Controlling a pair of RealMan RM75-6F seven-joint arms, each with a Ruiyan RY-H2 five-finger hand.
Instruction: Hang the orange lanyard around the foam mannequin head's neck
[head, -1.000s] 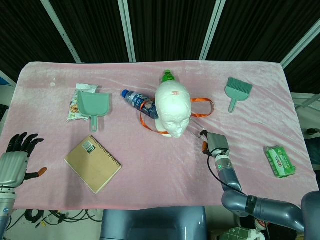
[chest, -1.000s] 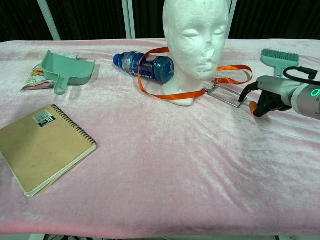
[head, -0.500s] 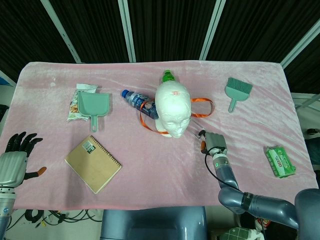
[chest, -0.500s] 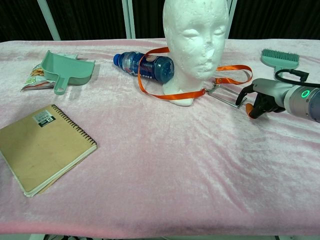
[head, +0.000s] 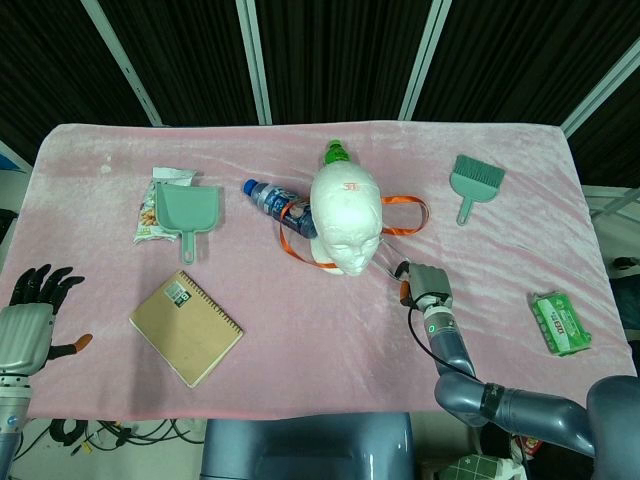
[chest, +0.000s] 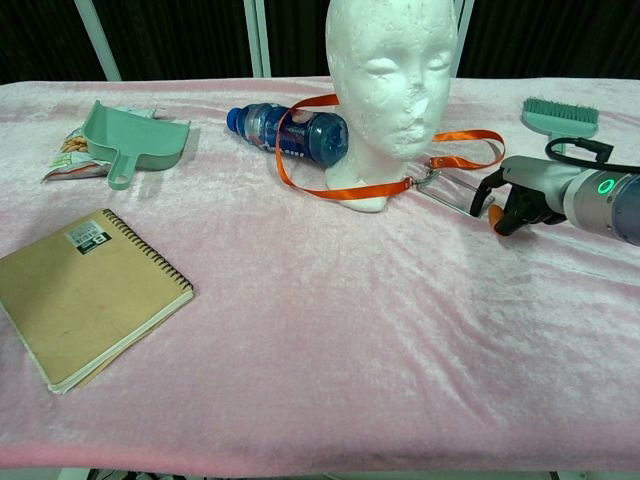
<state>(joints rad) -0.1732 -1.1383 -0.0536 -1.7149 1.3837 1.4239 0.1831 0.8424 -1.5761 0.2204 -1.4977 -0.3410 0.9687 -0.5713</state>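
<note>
Lanyard already loops around the foam head's neck on the desk. Right hand sits by its metal clip, fingers curled; I cannot tell if it holds it. Left hand waits far off, fingers spread, holding nothing, so little seems left.

Orange lanyard loops upright foam head's neck

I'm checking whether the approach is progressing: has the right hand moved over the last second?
Yes. The right hand has crept left, closer to the foam mannequin head, toward the lanyard's metal clip.
</note>
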